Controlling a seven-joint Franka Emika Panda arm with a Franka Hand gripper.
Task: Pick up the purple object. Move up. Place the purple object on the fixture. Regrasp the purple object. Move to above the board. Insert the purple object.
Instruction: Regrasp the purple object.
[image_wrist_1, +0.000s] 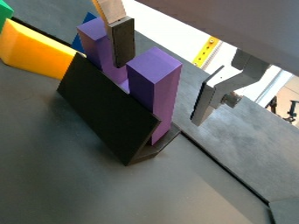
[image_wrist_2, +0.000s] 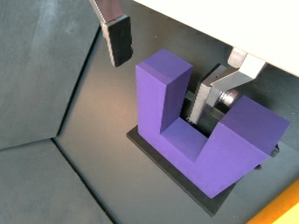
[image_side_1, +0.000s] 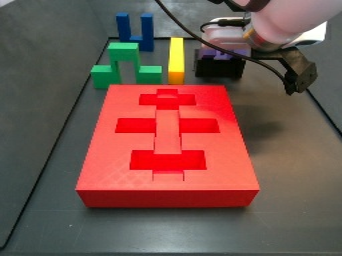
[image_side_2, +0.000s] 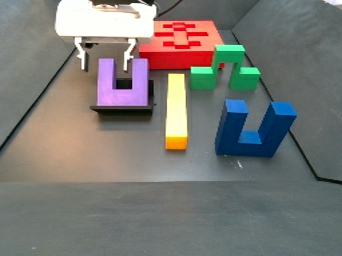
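The board (image_side_1: 167, 140) is big, flat and red, with bright red slots on top. The purple object (image_side_2: 123, 82) is a U shape with two prongs pointing up. It sits on the black fixture (image_side_2: 123, 108). The gripper (image_side_2: 106, 50) is right above it, jaws wide and holding nothing. Just beside lie a yellow bar (image_side_2: 175, 110), a green arch (image_side_2: 221, 65) and a blue block (image_side_2: 255, 128).

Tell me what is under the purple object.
The purple object stands on the black fixture, prongs up. The gripper hangs above it, jaws open and straddling one prong. The contact face beneath is hidden.
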